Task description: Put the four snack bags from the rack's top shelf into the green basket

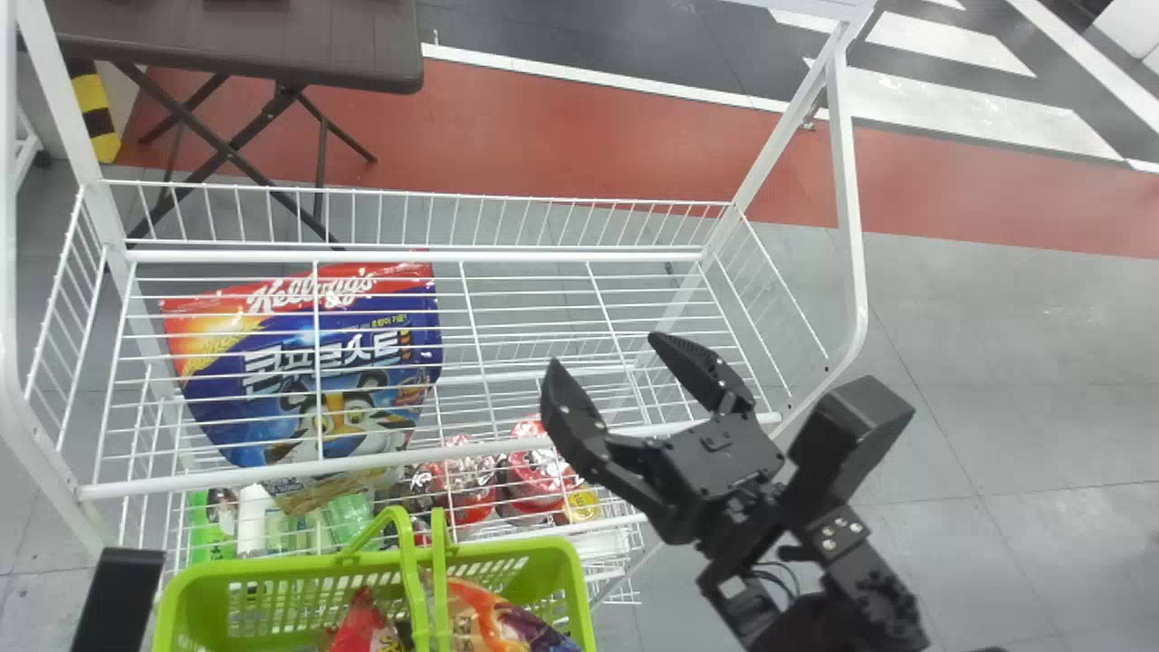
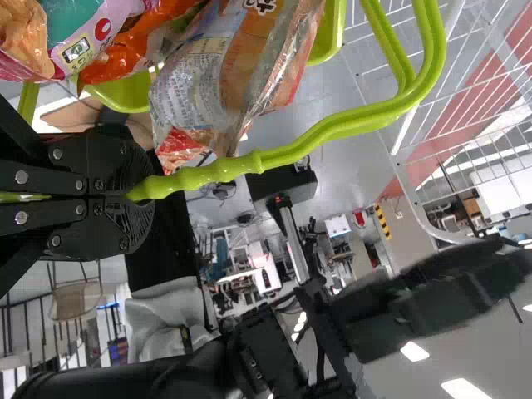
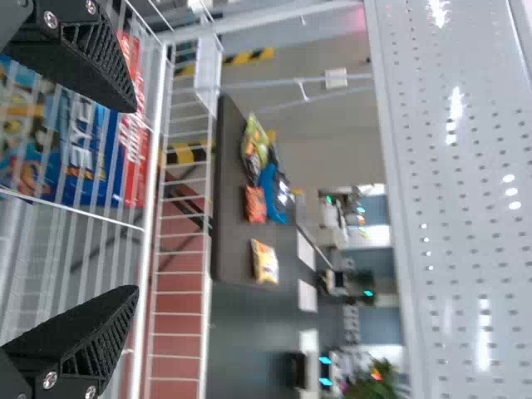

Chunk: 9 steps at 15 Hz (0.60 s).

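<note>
Right pincer: released, its two black fingers (image 1: 576, 421) spread apart; the pincer (image 1: 603, 349) hangs over the right part of the wire tier.
Left pincer: clenched on the green handle (image 2: 208, 173), the pincer (image 2: 143, 199) touching it from both sides.
Green basket: in front of the rack, at the head view's bottom edge, its rim (image 1: 299, 563) just beside the lower tiers.
Snack bags: inside the basket, a red bag (image 1: 364, 627) and an orange-and-purple bag (image 1: 502, 623); the left wrist view shows a pink bag (image 2: 87, 37), an orange bag (image 2: 133, 51) and a crinkled bag with printed text (image 2: 224, 79) there. How these match the head view's pair cannot be told.
Wire tier: white, its front rail (image 1: 507, 446) crossing below the right pincer.
Cereal bag: a large blue-and-red bag (image 1: 317, 362), seen through the wires at the rack's left.
Lower goods: green bottles (image 1: 349, 518) and red packages (image 1: 534, 475) beneath.
Counter: a dark folding counter (image 1: 235, 41) behind the rack; in the right wrist view it carries bags, including a yellow-orange one (image 3: 266, 261).
</note>
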Tool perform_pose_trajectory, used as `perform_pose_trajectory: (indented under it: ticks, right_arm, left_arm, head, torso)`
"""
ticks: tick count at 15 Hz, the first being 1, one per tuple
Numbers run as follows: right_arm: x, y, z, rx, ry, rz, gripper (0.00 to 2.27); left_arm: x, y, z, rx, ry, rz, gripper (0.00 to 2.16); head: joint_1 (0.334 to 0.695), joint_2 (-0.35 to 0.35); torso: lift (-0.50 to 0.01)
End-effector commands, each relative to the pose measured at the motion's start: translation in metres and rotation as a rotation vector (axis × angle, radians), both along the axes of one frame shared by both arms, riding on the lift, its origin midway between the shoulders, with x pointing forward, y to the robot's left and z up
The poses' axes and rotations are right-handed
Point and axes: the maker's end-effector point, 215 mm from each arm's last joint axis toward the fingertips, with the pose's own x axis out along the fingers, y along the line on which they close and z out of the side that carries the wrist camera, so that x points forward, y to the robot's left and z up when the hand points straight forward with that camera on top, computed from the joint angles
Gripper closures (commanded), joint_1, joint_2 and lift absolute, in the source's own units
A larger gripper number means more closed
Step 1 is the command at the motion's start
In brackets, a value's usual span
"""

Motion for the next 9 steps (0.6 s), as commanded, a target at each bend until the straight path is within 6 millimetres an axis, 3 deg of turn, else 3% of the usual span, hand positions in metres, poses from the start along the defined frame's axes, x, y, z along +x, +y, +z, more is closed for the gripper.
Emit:
perform_pose_trajectory:
  ticks: [1,9]
  right_arm:
    - [0.001,0.014,0.012,0.006,-0.080,-0.013,0.04]
    - [0.000,0.003,0.010,-0.002,-0.079,-0.035,0.04]
  left_arm:
    - [-0.003,-0.002,-0.001,-0.006,0.010,-0.006,2.15]
    - [-0.003,-0.001,0.000,-0.019,0.002,0.001,2.15]
  head:
    - [0.695,-0.350]
    - [0.695,-0.350]
  torso:
    - [0.000]
    - [0.000]
